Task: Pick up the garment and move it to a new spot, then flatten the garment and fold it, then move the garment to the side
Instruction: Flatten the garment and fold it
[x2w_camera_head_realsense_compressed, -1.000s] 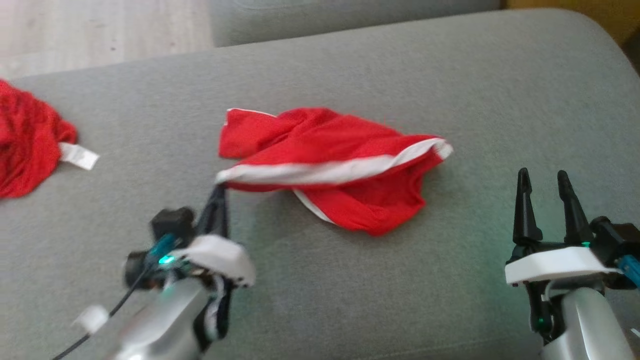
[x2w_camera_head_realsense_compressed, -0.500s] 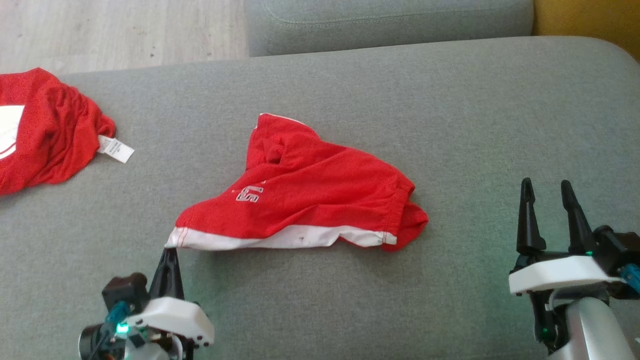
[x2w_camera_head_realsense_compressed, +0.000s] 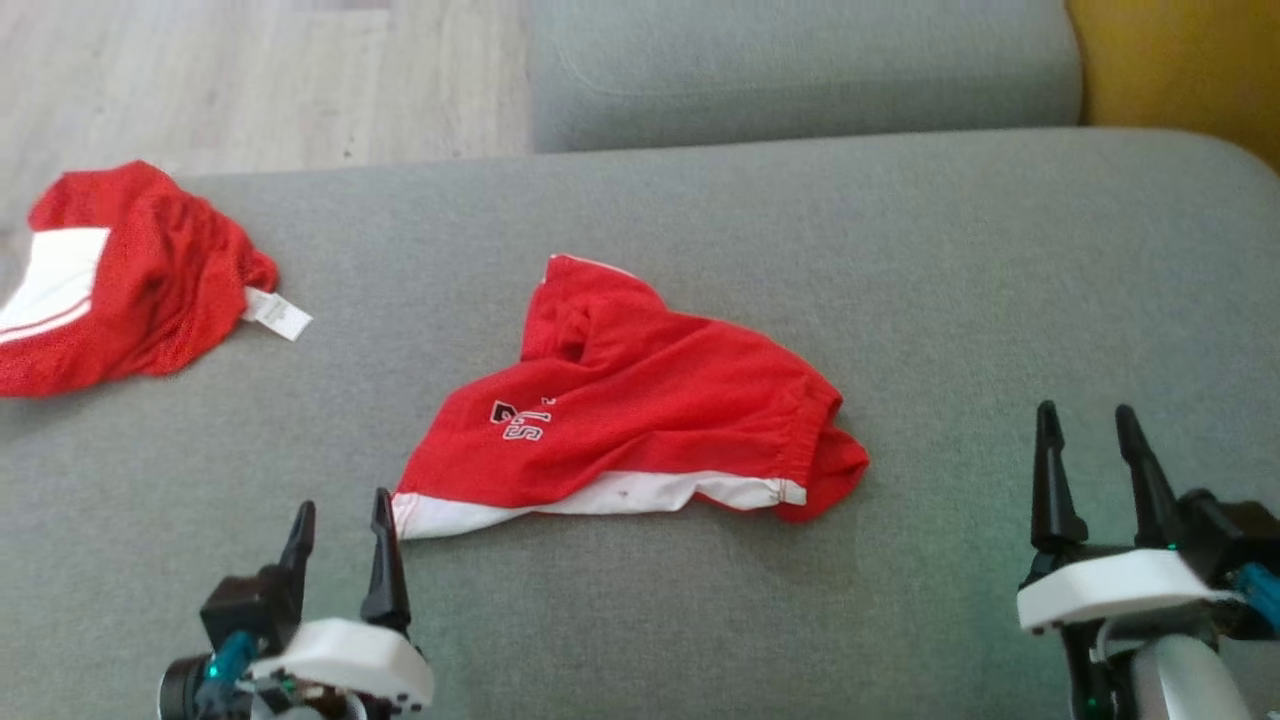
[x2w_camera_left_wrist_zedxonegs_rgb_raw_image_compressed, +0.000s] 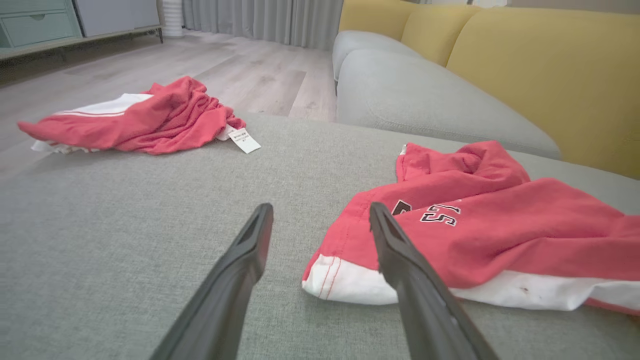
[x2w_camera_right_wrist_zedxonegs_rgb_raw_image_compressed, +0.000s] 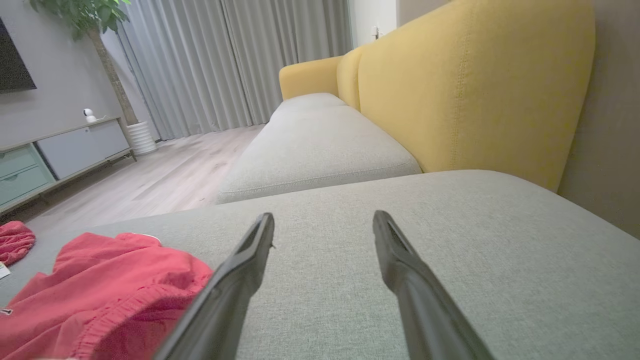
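The garment (x2w_camera_head_realsense_compressed: 640, 410) is a pair of red shorts with a white hem and a printed number, lying crumpled in the middle of the grey sofa cushion (x2w_camera_head_realsense_compressed: 900, 260). In the left wrist view the garment (x2w_camera_left_wrist_zedxonegs_rgb_raw_image_compressed: 480, 220) lies right of centre, its white corner just in front of the right finger. My left gripper (x2w_camera_head_realsense_compressed: 340, 520) stands open at the lower left, its fingertips beside the garment's white corner and holding nothing. My left gripper (x2w_camera_left_wrist_zedxonegs_rgb_raw_image_compressed: 320, 212) shows spread jaws. My right gripper (x2w_camera_head_realsense_compressed: 1088, 420) is open at the lower right, apart from the garment (x2w_camera_right_wrist_zedxonegs_rgb_raw_image_compressed: 95, 285), over bare cushion.
A second red garment (x2w_camera_head_realsense_compressed: 120, 275) with a white panel and tag lies at the cushion's far left edge, also as the red garment (x2w_camera_left_wrist_zedxonegs_rgb_raw_image_compressed: 135, 117). Wood floor (x2w_camera_head_realsense_compressed: 250, 80) lies beyond. Another grey cushion (x2w_camera_head_realsense_compressed: 800, 70) and the yellow sofa back (x2w_camera_right_wrist_zedxonegs_rgb_raw_image_compressed: 475, 90) stand behind and right.
My left gripper dragged the garment's white corner toward me and flipped it number side up, then opened and let go. The head camera has shifted. The right gripper stayed open.
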